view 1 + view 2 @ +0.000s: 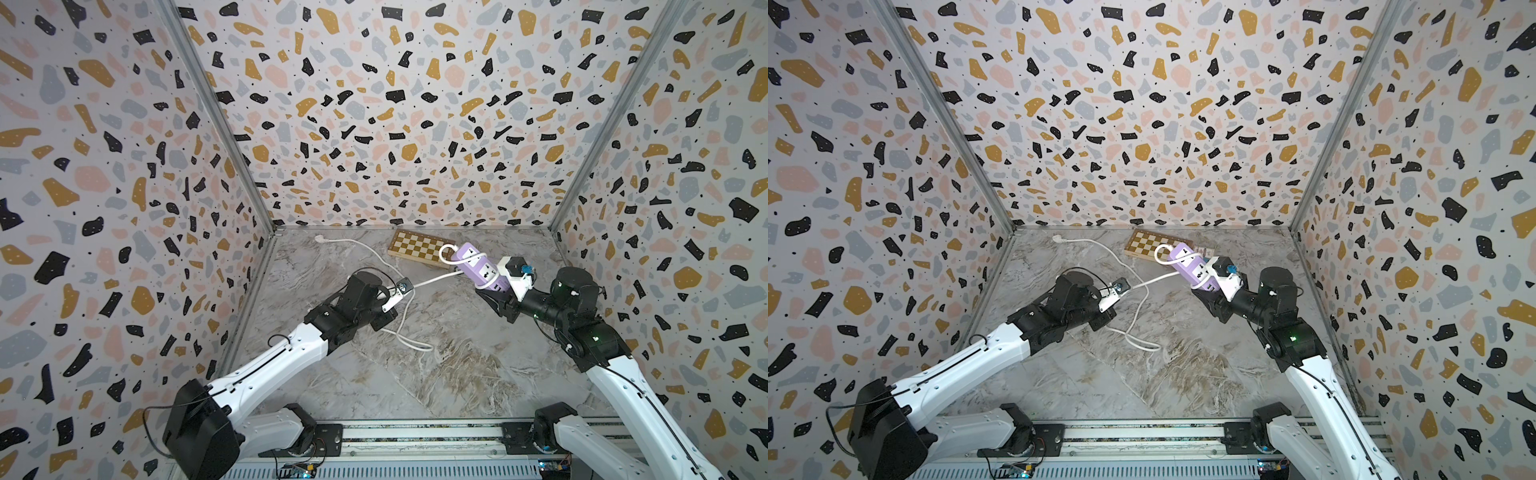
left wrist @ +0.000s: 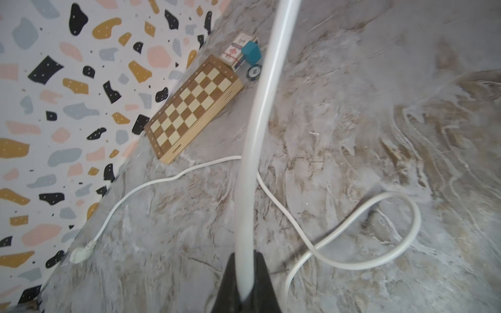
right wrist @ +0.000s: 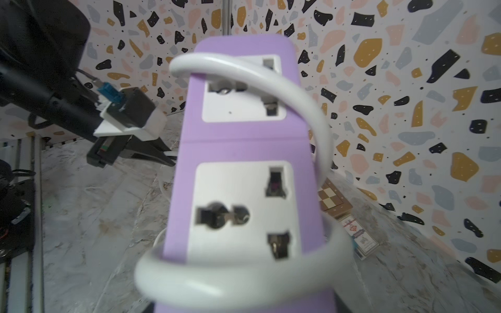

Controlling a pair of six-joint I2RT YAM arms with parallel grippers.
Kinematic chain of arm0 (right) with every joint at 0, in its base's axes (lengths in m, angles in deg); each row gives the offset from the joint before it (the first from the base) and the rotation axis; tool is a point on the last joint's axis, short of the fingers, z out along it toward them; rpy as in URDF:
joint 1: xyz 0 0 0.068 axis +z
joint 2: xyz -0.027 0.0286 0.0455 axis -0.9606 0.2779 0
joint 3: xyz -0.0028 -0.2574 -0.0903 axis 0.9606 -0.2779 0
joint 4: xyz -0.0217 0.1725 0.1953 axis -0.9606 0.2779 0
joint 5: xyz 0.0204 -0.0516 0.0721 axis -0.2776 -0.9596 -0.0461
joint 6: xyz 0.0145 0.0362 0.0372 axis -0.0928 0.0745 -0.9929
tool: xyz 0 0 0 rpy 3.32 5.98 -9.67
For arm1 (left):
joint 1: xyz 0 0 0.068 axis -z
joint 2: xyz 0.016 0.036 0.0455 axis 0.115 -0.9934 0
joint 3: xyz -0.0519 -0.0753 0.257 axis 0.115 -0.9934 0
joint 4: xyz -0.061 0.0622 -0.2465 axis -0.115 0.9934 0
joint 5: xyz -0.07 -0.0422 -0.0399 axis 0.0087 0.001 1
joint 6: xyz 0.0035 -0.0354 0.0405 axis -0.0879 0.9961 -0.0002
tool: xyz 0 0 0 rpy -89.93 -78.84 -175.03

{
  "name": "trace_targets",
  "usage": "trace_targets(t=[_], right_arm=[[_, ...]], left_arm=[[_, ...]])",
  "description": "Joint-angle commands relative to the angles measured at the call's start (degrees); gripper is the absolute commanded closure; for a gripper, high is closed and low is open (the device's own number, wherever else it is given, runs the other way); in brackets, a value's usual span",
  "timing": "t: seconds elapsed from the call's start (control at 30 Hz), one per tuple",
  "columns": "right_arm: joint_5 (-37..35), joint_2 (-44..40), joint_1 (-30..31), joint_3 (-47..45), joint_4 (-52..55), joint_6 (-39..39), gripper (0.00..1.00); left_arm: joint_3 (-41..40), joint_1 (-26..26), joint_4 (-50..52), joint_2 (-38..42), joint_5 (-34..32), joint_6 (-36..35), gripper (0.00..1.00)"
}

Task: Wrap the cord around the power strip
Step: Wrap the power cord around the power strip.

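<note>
Nearest, the left arm [image 1: 266,365] and right arm [image 1: 623,386] reach in over the table [image 1: 415,374]. The right gripper [image 1: 494,293] is clamped on the port end of the strip [image 1: 478,266]. It holds the strip clear of the table, near the right end of the board [image 1: 415,247]. The left gripper [image 2: 246,260] has its fingers pinched narrow on the cord [image 2: 260,108], well apart from the strip.

What could go wrong, as I judge it:
- **Strip:** it is gripped by one end only. A hard pull from the left arm could lever it round or out of the fingers, or swing its free end into the board.
- **Turns on the strip:** the two turns sit loose, one across the far socket and one below the near socket. Slack or a tilt could let them slide off the free end.
- **Spare cord:** the rest lies in a loop on the table beside the left arm and could snag under it.
- **Plug:** the plug [image 1: 319,238] lies far off by the back left corner. It has to be dragged in and may catch.

The strip's long axis runs from the right gripper toward the back wall [image 1: 395,124], leaning a little left. The sockets face up, and the cord leaves at the far end.
</note>
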Motion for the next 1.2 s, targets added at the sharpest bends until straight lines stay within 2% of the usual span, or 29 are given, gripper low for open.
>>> trace_targets(t=[0.0, 0.17, 0.23, 0.4, 0.5, 0.63, 0.7, 0.83, 0.93, 1.03, 1.17], right_arm=[[-1.68, -1.64, -0.60, 4.14, -0.52, 0.78, 1.00], [-12.69, -1.48, -1.92, 3.14, -2.49, -1.28, 1.00], [-15.24, -0.55, -2.74, 2.90, -3.49, -2.00, 1.00], [-18.51, 4.28, -2.83, 2.76, -0.29, 1.85, 1.00], [-22.53, 5.29, -0.04, 1.03, 0.91, 4.62, 1.00], [-28.10, 7.63, 6.75, 0.31, 5.03, 8.22, 1.00], [-28.51, 8.32, 10.05, -0.32, 6.58, 9.60, 1.00], [-25.18, 7.64, 17.24, -2.66, 9.01, 12.99, 1.00], [-25.04, 6.95, 22.84, -3.66, 12.03, 15.08, 1.00], [-22.38, 5.23, 27.00, -4.76, 13.47, 16.79, 1.00], [-15.19, 0.68, 29.67, -6.64, 11.14, 17.89, 1.00]], left_arm=[[1.18, -0.98, 1.76, 0.76, -2.85, 0.89, 1.00], [-1.93, -0.75, 1.51, 6.80, 12.50, -1.28, 1.00], [-2.89, -0.08, 2.26, 9.17, 16.34, -1.29, 1.00], [-2.45, 2.79, 4.64, 14.48, 21.13, -2.41, 1.00], [0.76, 6.16, 6.56, 16.20, 24.28, -4.27, 1.00], [9.55, 9.37, 10.12, 14.75, 24.37, -6.92, 1.00], [15.50, 9.75, 12.95, 12.48, 23.71, -8.37, 1.00], [29.26, 10.30, 18.63, 5.84, 14.41, -12.14, 1.00], [37.73, 10.31, 20.92, 1.57, 9.78, -13.30, 1.00], [42.13, 10.38, 21.20, -1.98, 7.14, -15.29, 1.00], [45.42, 10.17, 22.66, -7.29, 1.74, -18.91, 1.00]])
